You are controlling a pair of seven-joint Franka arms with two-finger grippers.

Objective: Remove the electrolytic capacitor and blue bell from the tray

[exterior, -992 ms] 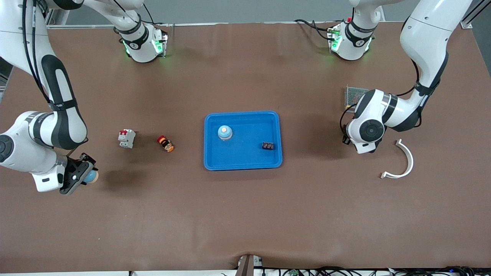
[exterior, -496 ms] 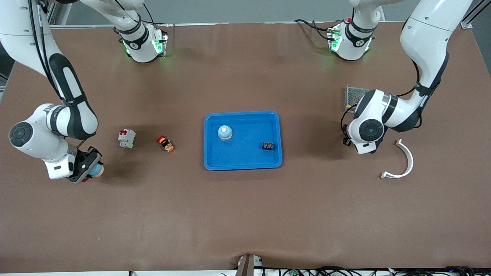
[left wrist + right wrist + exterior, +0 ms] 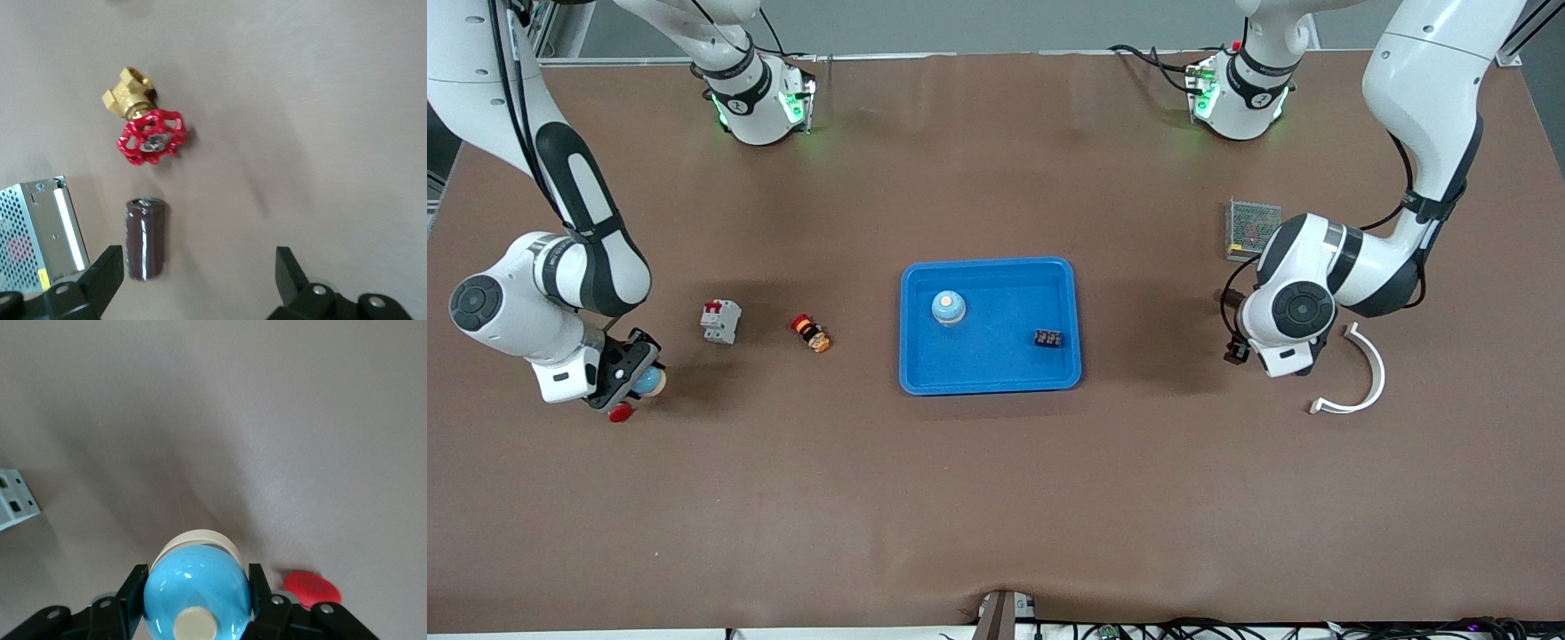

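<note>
The blue bell [image 3: 197, 587] with its cream base sits squeezed tight between the two fingers of the right tool [image 3: 633, 384], low over the counter [image 3: 996, 498] near the edge at the right arm's end. A small red button [image 3: 312, 588] lies on the counter just beside that tool. The dark brown capacitor [image 3: 145, 238] lies flat on the counter near the left arm's end, under the left tool [image 3: 197, 283]. That tool is wide open and holds nothing, and the capacitor lies just beside one of its fingers [image 3: 105, 273]. Near the capacitor are a brass valve [image 3: 145, 125] with a red wheel and a silver metal box [image 3: 1253, 227] with small holes. A blue tray [image 3: 991, 378] sits in the middle of the counter. In it stand another blue bell [image 3: 948, 308] and a small black block [image 3: 1048, 339]. A white switch [image 3: 720, 321] and a red and orange plug [image 3: 811, 333] lie between the tray and the right tool. A white curved strip [image 3: 1360, 378] lies near the left arm's edge.
</note>
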